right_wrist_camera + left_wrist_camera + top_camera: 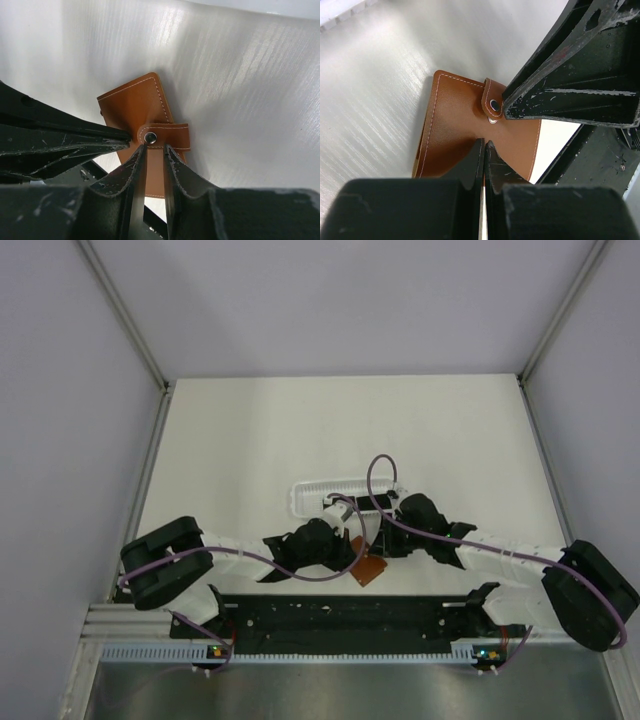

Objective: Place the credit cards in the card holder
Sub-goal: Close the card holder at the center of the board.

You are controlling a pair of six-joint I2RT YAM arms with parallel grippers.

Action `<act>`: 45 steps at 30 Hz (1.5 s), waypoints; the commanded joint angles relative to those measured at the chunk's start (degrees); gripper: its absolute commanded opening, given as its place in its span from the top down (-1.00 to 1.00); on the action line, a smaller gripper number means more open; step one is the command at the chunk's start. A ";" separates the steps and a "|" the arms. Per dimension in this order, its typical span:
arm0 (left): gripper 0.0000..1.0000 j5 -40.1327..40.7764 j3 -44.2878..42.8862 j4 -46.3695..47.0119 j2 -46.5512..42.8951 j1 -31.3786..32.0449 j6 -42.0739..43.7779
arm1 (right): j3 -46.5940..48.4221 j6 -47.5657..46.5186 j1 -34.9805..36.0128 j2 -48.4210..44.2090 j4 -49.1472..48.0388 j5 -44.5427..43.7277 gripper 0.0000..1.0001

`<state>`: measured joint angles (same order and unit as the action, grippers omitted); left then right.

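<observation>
- The card holder is seen folded shut, its clasp tab lying unsnapped over the edge. It lies near the front middle of the tabletop, between the two arms and just in front of the white basket.
- What look like the credit cards lie in the white basket, so the step in hand is judged to be opening the holder.
- The left fingers are clenched, and they appear to be pinched on the holder's near edge opposite the clasp.
- The right fingers are set narrowly apart right at the snap, with brown leather showing between them. Whether the leather is actually pinched cannot be told.
- To do the step well, the left pinch should be kept firm so that the holder is anchored.
- The tab alone should be taken by the right fingers, not the cover beneath it.
- The tab should be peeled away from the cover along its own length rather than tugged sideways, so that the holder is not twisted out of the left grip.
- If both layers are caught at once, the holder is unlikely to open.
</observation>
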<state>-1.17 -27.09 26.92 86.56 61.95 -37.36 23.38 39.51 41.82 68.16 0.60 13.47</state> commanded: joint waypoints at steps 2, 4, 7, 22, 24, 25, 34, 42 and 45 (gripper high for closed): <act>1.00 -0.68 -0.42 -1.08 1.50 0.10 0.36 | 3.08 -0.48 -0.16 -0.04 -1.84 1.03 0.62; 1.00 -0.68 -0.42 -1.08 1.50 0.10 0.36 | 3.17 -0.48 -0.16 -1.09 -1.39 0.77 0.63; 1.00 -0.68 -0.24 -1.08 1.50 0.10 0.45 | 3.34 -0.48 -0.16 -3.82 -0.69 -1.69 0.63; 1.00 -0.41 -0.24 -0.99 1.41 0.10 0.19 | 3.96 -0.83 -0.16 -0.75 0.11 -3.81 0.63; 1.00 -0.41 -0.24 -0.99 1.41 0.10 0.10 | 4.13 -1.10 -0.16 0.21 -0.16 -3.19 0.63; 1.00 -0.33 -0.24 -0.99 1.41 0.10 0.10 | 4.22 -1.10 -0.08 0.65 -0.07 -2.84 0.63; 1.00 -0.59 -0.51 -0.99 1.77 0.10 0.19 | 4.31 -1.45 -0.16 2.42 -2.36 -0.38 0.64; 1.00 -0.50 -0.42 -0.81 2.03 0.10 0.10 | 4.22 -1.80 -0.16 2.94 -2.18 0.59 0.64; 1.00 -0.59 -0.33 -0.81 2.03 0.19 0.01 | 4.13 -1.71 -0.16 2.94 -2.10 0.85 0.65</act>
<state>-1.48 -27.09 28.01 87.29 61.98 -37.58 25.54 38.94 41.82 70.91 0.16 13.43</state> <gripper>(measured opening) 0.012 0.179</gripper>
